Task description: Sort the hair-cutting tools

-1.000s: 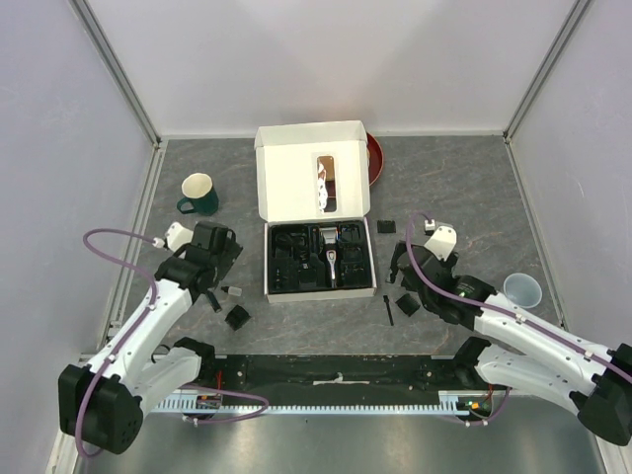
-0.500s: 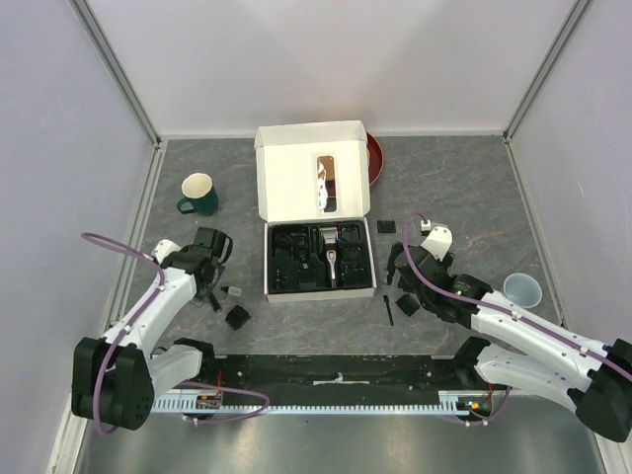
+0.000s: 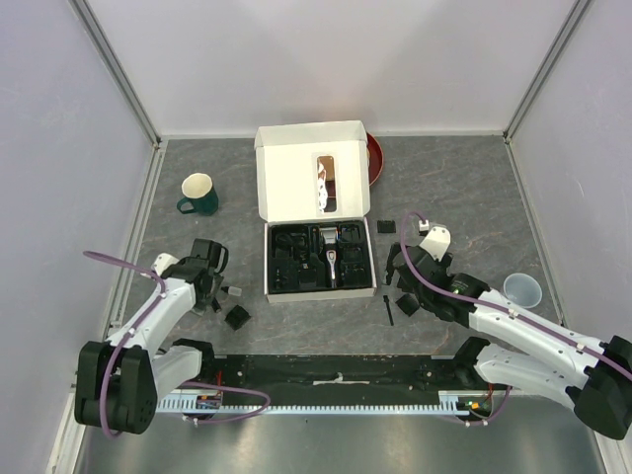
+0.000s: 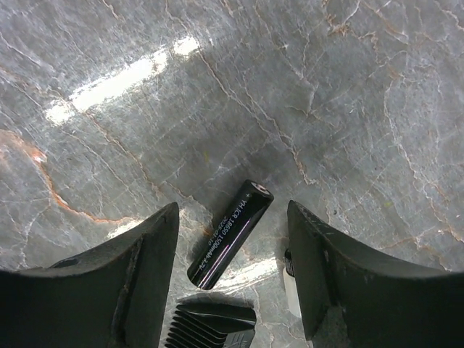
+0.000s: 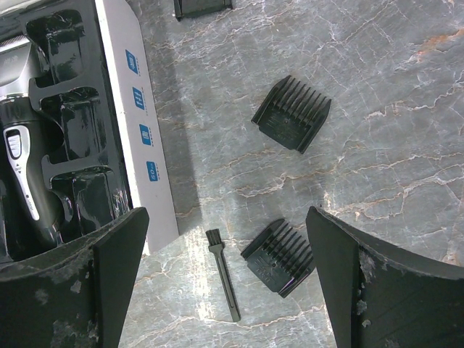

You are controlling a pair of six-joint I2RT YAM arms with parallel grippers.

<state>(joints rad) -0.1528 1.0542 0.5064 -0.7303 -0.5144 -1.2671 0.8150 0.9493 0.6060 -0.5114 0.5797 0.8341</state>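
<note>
Left wrist view: the left gripper hangs partly open over the table, a black battery lying between its fingers (touching neither), a comb guard just beside it. The right gripper gapes wide and empty above two more guards and the brush, beside the box holding the clipper.

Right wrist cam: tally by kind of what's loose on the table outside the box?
Black ribbed plastic comb guards: 2
Thin black brush: 1
Black piece cut off at the top edge, kind unclear: 1
Total: 4
</note>
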